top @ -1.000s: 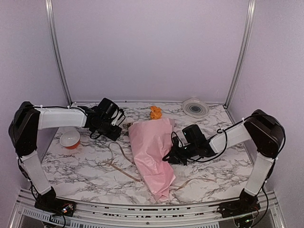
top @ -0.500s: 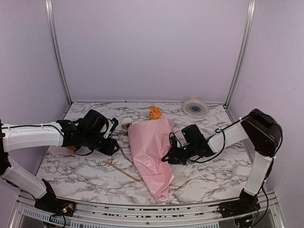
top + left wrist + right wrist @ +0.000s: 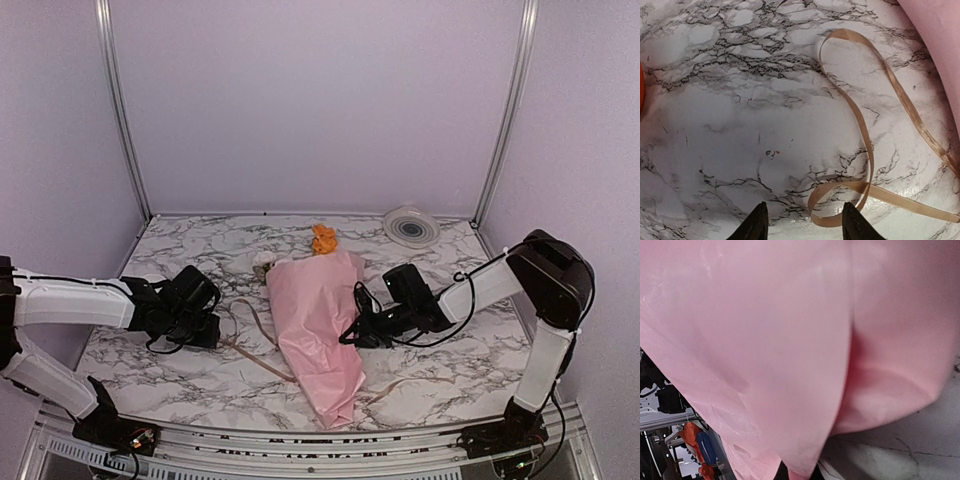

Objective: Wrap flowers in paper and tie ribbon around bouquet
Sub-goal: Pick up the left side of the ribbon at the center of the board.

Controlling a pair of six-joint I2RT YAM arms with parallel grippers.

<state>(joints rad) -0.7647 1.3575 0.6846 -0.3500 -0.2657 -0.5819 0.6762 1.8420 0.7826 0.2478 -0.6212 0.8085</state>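
The bouquet is a pink paper (image 3: 318, 330) cone lying mid-table, narrow end toward me. An orange bloom (image 3: 323, 238) and a pale rose (image 3: 263, 260) of the flowers stick out at its far end. The tan ribbon (image 3: 250, 335) lies in loose loops on the marble left of the cone and passes under it. My left gripper (image 3: 210, 330) hovers low over those loops, open. In the left wrist view a curl of the ribbon (image 3: 840, 200) lies between the left gripper's (image 3: 805, 225) fingertips, untouched. My right gripper (image 3: 352, 335) is shut on the cone's right edge. In the right wrist view the paper (image 3: 765, 340) fills the frame above the right gripper (image 3: 797, 474).
A round white-grey disc (image 3: 411, 226) lies at the back right corner. An orange rim (image 3: 641, 90) shows at the left edge of the left wrist view. Metal posts (image 3: 120, 110) and lilac walls close in the table.
My left arm has swung from beside the flower heads toward the front left and dropped low over the ribbon loops. The right arm and the paper cone have barely moved.
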